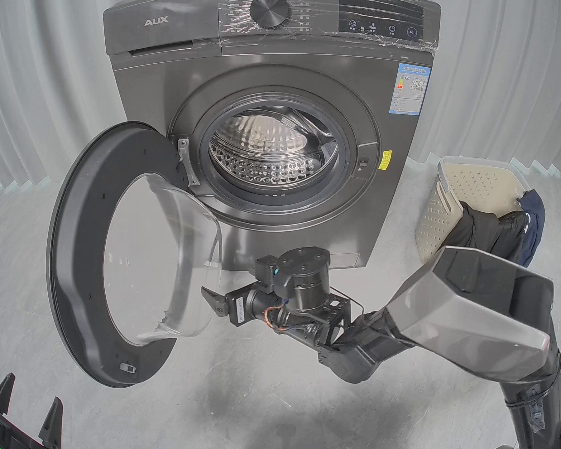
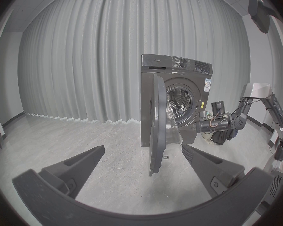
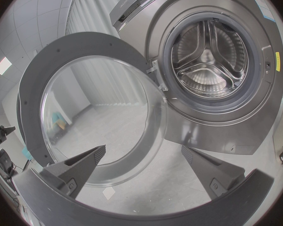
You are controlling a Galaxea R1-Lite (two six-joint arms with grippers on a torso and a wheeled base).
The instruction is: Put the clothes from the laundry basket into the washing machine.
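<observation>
Fingers [image 3: 85,164] spread on right gripper [image 3: 143,149], near washing machine [image 1: 162,88], by open door [image 1: 81,251]; left gripper [image 2: 143,148] spread too, near left. Clothes [image 1: 486,229] in laundry basket [image 1: 433,219], right of machine. Blue label [image 1: 410,88], yellow sticker [image 1: 385,159].

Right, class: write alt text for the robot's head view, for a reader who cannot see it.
A grey washing machine stands with its door swung open to the left and its drum empty. The right gripper, open, hangs low in front, beside the door's glass. To the right, a cream laundry basket holds dark clothes draped over its rim.
</observation>
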